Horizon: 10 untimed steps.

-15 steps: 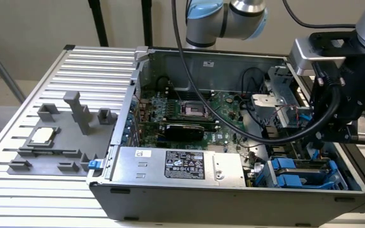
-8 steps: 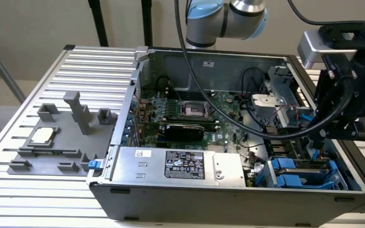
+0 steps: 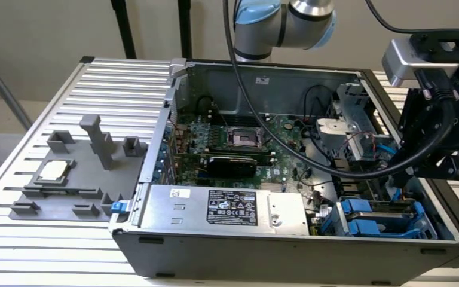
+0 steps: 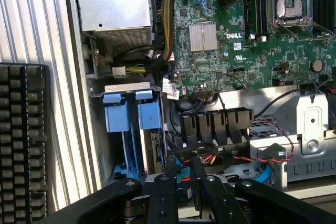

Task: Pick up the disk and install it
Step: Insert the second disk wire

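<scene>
Two blue-railed drive carriers [image 4: 131,114] stand on edge, side by side, in the drive bay at the case's front corner; they also appear in the exterior view [image 3: 377,218]. The disk's silver face and white label are hidden, so I cannot tell which carrier holds it. My gripper [image 4: 182,163] hovers above the case floor beside that bay, over red and black cables. Its fingers [image 4: 168,182] are drawn close together with nothing held between them. The arm's black wrist [image 3: 441,131] hangs over the case's side at the exterior view's right.
The open computer case [image 3: 293,254] lies on a slatted metal table [image 3: 78,239]. Inside are the motherboard [image 3: 238,140] and a large silver power supply [image 3: 213,209]. A grey fixture with a small square chip [image 3: 54,171] sits at the exterior view's left. A black keyboard [image 4: 21,140] lies outside the case.
</scene>
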Tool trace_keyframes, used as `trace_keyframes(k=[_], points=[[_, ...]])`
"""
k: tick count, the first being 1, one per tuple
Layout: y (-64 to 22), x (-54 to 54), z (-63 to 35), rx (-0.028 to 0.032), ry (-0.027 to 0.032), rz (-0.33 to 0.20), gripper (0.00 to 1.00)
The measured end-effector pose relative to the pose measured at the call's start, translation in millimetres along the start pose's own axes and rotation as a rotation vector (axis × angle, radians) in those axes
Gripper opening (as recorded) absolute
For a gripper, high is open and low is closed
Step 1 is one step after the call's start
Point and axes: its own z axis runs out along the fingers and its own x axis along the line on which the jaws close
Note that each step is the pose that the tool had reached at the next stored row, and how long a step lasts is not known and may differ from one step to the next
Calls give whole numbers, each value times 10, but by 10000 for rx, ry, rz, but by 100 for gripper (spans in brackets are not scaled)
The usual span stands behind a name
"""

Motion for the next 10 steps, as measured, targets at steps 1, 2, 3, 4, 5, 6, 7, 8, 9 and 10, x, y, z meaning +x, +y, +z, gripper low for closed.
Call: trace_keyframes(k=[1, 2, 3, 4, 5, 6, 7, 8, 9, 10], points=[[-4, 7, 0, -23, 3, 23, 25], [-9, 13, -1, -43, 7, 43, 25], [-14, 16, 2, -57, 8, 62, 25], [-16, 16, 9, -63, 9, 76, 25], [-15, 18, 20, -64, 12, 83, 25], [-15, 19, 33, -65, 13, 89, 25], [-16, 20, 46, -68, 15, 93, 25], [-17, 21, 57, -73, 16, 99, 25], [-17, 22, 67, -80, 19, 108, 25], [-17, 23, 77, -86, 23, 117, 25]])
